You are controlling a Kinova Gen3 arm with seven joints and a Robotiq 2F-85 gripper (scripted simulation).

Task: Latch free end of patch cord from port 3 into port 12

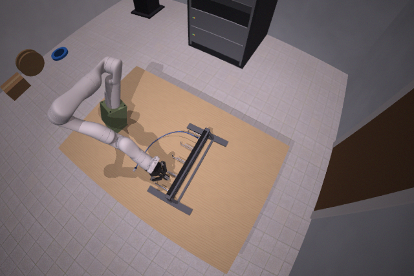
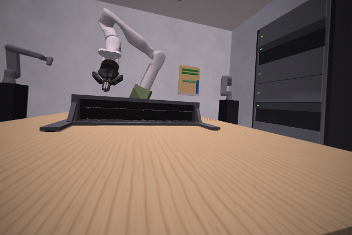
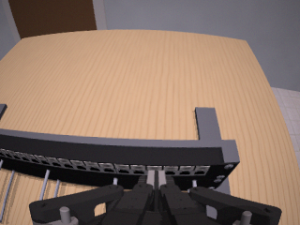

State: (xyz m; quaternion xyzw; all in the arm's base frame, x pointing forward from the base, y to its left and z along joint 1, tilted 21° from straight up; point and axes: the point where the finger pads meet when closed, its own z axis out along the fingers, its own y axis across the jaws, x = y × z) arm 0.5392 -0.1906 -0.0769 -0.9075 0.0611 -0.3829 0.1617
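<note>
My jaws [image 1: 165, 177] [image 2: 105, 90] are pinched together, empty, near the rack's [image 1: 187, 166] [image 2: 135, 99] [image 3: 112, 142] high-numbered end, perhaps for pushing. The cord's [image 1: 165, 134] free plug [image 1: 134, 169] lies behind me, unplugged, so port 12 must wait.

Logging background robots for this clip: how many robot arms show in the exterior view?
3. The working arm rises behind the rack; one grey arm stands far left, another right of the wall board. Others may be out of frame.
</note>
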